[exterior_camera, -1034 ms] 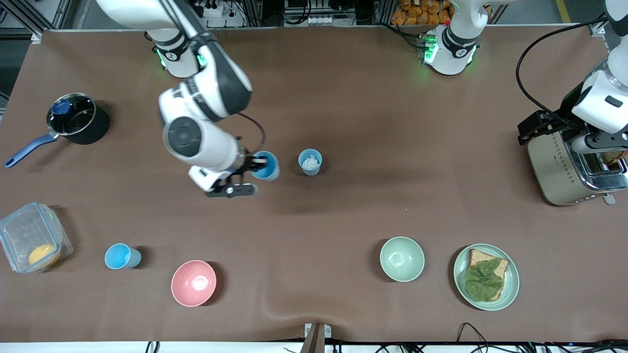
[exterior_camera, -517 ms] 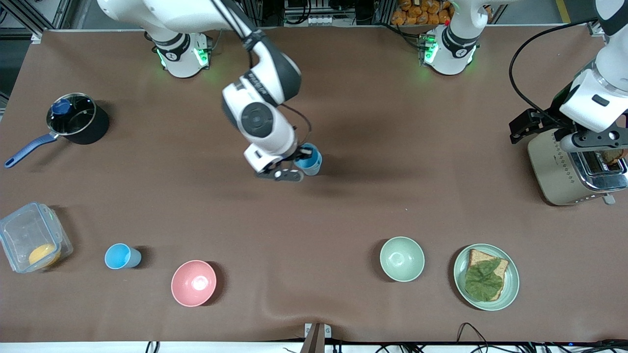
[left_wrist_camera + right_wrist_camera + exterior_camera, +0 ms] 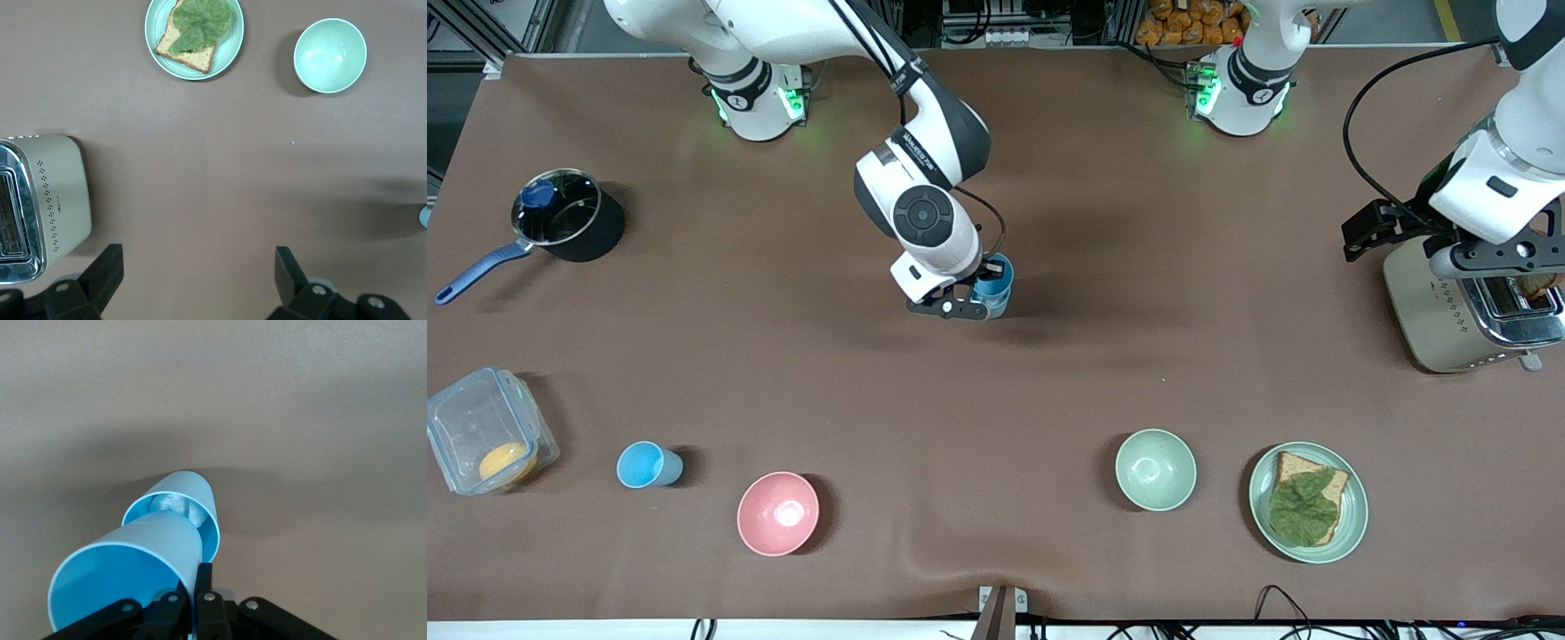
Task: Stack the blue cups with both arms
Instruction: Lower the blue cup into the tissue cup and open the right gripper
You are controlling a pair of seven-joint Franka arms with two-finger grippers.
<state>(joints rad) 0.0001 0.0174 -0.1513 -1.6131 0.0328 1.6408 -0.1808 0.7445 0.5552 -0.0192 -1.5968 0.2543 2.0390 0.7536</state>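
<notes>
The right pincer (image 3: 971,300), clenched on a sky-blue cup (image 3: 127,570), hangs over the grey-blue cup (image 3: 193,503) mid-tabletop (white wad inside). Off-centre lowering could topple it. The left pincer (image 3: 197,280) waits released over the toaster (image 3: 1449,307); 1 more blue cup (image 3: 643,465) stands near the front edge.

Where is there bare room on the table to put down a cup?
Open brown cloth lies between the pale green bowl and the toaster, and between the pot and the pink bowl. It is crowded where the right gripper holds a blue cup over the other cup.
</notes>
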